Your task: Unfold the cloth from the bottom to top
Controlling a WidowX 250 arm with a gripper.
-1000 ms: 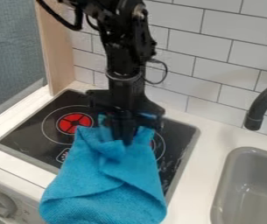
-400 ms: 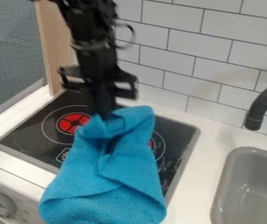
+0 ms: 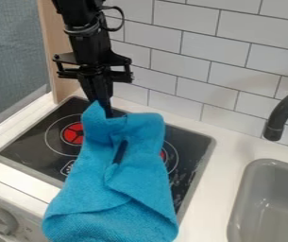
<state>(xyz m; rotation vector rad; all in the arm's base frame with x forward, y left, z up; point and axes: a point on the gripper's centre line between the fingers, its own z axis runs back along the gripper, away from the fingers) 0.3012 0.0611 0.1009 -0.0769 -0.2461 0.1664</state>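
Note:
The black gripper [image 3: 102, 108] is at the top left corner of the blue cloth [image 3: 139, 179], above the back of the stove. It is shut on that corner, which stands up in a small peak and hides part of the fingertips. Below the peak the cloth hangs over the stove's front edge, with overlapping folds across its middle and lower part. A narrow gap between folds near its upper middle shows dark stove surface.
Under the cloth is a black stove top [image 3: 29, 146] with red burner marks. To the right are a grey sink [image 3: 266, 203] and a dark faucet [image 3: 278, 118]. A tiled wall [image 3: 241, 61] stands behind, and a wooden panel [image 3: 61, 85] at the left.
From the cloth's top middle, the gripper has moved left and up. The cloth's upper left corner has risen with it, and the top edge has spread wider.

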